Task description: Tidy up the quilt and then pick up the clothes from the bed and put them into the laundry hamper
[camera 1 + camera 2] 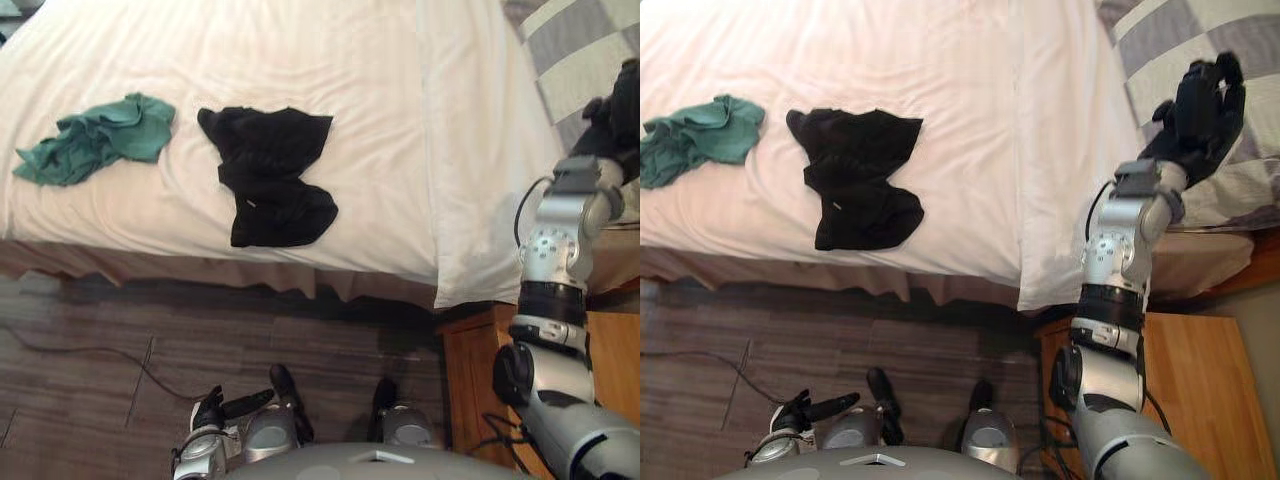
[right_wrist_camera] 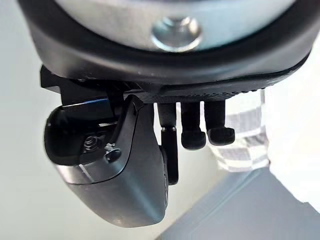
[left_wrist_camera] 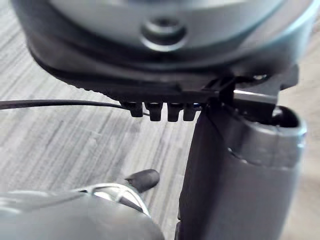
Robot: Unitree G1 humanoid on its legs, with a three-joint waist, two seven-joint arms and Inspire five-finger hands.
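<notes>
A crumpled green garment (image 1: pixel 100 138) lies on the left part of the bed. A black garment (image 1: pixel 270 175) is spread near the bed's middle, close to the front edge. Both rest on the white quilt (image 1: pixel 400 100), whose right-hand edge hangs over the bed's side as a folded flap. My right hand (image 1: pixel 1200 110) is raised over the grey-and-white checkered cloth (image 1: pixel 1180 40) at the bed's head, fingers relaxed and holding nothing. Low at my side over the floor is my left hand (image 1: pixel 212 410), open and empty, far from both garments.
A wooden nightstand (image 1: pixel 1200 370) stands beside the bed under my right arm. Dark plank floor (image 1: pixel 120 340) runs along the bed's front edge. A thin cable (image 1: pixel 90 350) lies on the floor at the left.
</notes>
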